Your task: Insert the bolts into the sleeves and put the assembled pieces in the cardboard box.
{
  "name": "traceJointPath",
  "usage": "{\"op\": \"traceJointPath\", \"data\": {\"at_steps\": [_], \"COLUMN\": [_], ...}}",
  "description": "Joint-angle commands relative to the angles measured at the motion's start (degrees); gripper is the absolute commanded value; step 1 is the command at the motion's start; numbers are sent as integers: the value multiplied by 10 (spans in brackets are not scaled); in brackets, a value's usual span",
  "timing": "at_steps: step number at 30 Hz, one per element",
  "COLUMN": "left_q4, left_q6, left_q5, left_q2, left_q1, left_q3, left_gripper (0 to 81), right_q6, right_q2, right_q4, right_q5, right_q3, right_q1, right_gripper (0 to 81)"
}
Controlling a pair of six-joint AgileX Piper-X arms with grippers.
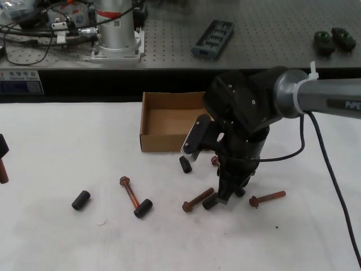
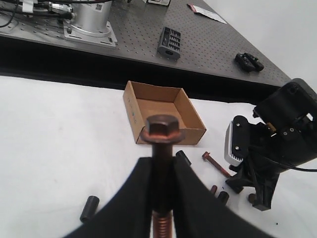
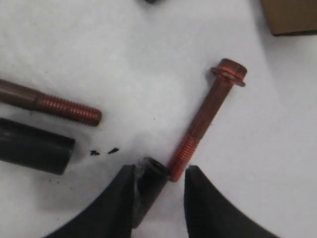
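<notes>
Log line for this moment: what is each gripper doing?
left gripper: shut on copper-coloured hex bolt | right gripper: open around short black sleeve on white bench | brown cardboard box: nothing seen inside

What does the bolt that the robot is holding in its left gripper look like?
The bolt looks like coppery-brown metal: a six-sided head with a flange, a smooth shank, then thread. The left gripper is shut on the shank, one black finger on each side, with the head poking out beyond the fingertips. Nothing else is seen touching it.
</notes>
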Motion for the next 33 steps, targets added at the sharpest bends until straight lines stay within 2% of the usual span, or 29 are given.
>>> {"op": "traceJointPath", "data": {"at_steps": [1,10,15,18,28,33], "left_q4": [-7,-7,-7,-7,-7,-7], "left_q6": [9,9,9,9,8,4], "left_q5": [-4,-4,-4,-4,-4,-1], "left_q2": [-6,-6,-6,-6,-6,-6], "left_q1": [1,1,1,1,1,1], "left_q3": [-4,-4,-4,-4,-4,-4], "left_gripper": [6,6,6,6,6,6], "right_q6": [14,136,232,259,271,266], "right_q2": [-13,-13,-13,-13,-10,-5], "right_q4": [-1,1,22,36,3,-9], "right_q5": [3,-1,4,3,-51,-53], "right_q3": [-6,-6,-6,-3,35,41], "right_q1": [-8,-9,-10,-10,-10,-9], "right_gripper": [259,259,259,259,259,258]}}
